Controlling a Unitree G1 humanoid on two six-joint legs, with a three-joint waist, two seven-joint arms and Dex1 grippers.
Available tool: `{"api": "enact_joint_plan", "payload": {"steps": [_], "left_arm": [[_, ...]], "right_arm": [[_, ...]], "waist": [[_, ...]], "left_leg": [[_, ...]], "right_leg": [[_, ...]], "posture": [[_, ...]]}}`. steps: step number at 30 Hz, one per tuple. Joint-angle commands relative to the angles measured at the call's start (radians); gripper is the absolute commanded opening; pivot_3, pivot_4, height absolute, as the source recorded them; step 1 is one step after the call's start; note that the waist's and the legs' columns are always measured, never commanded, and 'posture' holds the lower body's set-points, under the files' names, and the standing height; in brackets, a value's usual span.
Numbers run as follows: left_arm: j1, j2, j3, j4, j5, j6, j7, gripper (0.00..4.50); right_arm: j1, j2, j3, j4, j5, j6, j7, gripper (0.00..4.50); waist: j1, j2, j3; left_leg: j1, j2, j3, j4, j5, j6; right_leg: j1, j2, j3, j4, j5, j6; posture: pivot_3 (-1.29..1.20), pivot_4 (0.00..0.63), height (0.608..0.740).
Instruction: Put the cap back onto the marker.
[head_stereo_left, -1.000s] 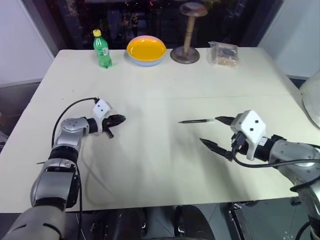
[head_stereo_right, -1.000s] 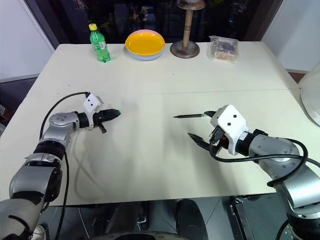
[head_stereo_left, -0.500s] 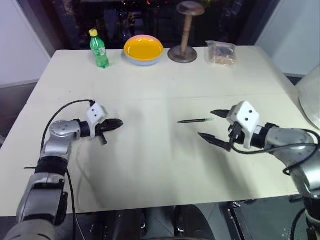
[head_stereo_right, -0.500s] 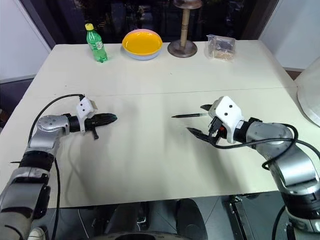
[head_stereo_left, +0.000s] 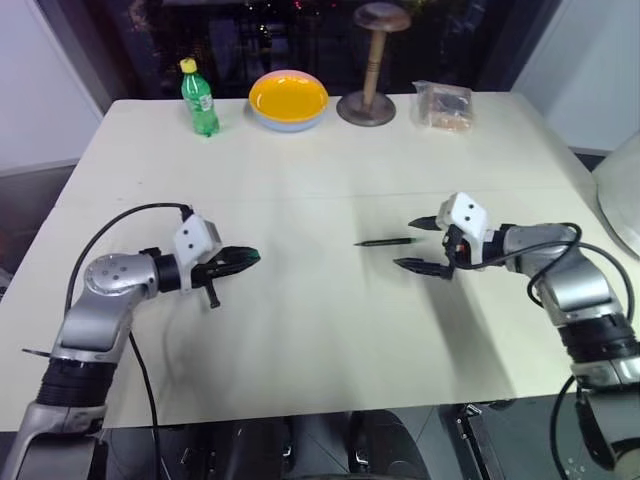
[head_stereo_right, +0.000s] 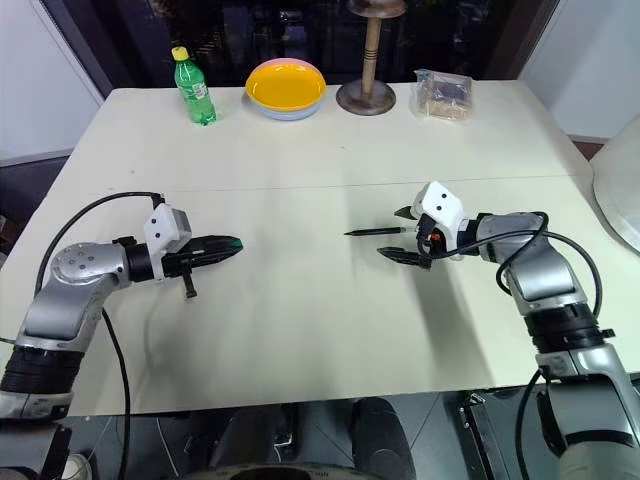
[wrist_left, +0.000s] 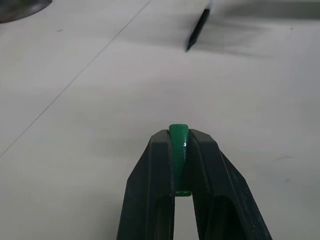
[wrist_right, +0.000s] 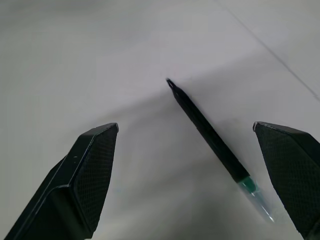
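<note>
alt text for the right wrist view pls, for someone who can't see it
A thin dark pencil-like marker lies on the pale table, framed between the right gripper's two open black fingers. One end of the marker is dark and pointed; the other shows a green band and a clear end.

R gripper (head_stereo_left: 416, 243), jaws wide, is now closed in on the marker (head_stereo_left: 384, 241) w/ fingers either side of its near end, while L gripper (head_stereo_left: 247, 258), clamping the cap (wrist_left: 178, 145), sits pulled back and raised.

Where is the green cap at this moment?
The cap is pinched in the left gripper above the table's left half, apart from the marker.
</note>
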Motion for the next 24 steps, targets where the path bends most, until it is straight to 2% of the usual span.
{"api": "enact_joint_plan", "payload": {"steps": [1,13,24], "left_arm": [[0.025,0.003,0.033,-0.090,-0.025,0.011,0.044,0.09],[0.121,-0.005,0.048,-0.232,-0.038,0.040,0.149,0.09],[0.186,-0.001,0.067,-0.336,-0.046,0.076,0.219,0.09]], "right_arm": [[-0.093,0.023,0.020,0.141,-0.052,-0.095,0.058,4.50],[-0.314,0.122,0.084,0.592,-0.200,-0.305,0.166,4.50],[-0.433,0.193,0.085,0.850,-0.293,-0.416,0.169,4.50]], "waist": [[-0.004,0.000,0.000],[-0.015,0.001,0.001],[-0.018,0.002,0.001]], "left_leg": [[0.000,0.000,0.000,0.000,0.000,0.000],[0.000,0.000,0.001,-0.001,0.000,-0.001],[0.000,0.000,0.001,-0.001,0.002,-0.003]], "right_leg": [[0.000,0.000,0.000,0.000,0.000,0.000],[0.000,0.000,0.000,0.000,0.000,0.000],[0.000,-0.001,0.001,0.000,0.000,0.000]], "posture": [[0.00,0.150,0.740],[0.00,0.150,0.740],[0.00,0.150,0.740]]}}
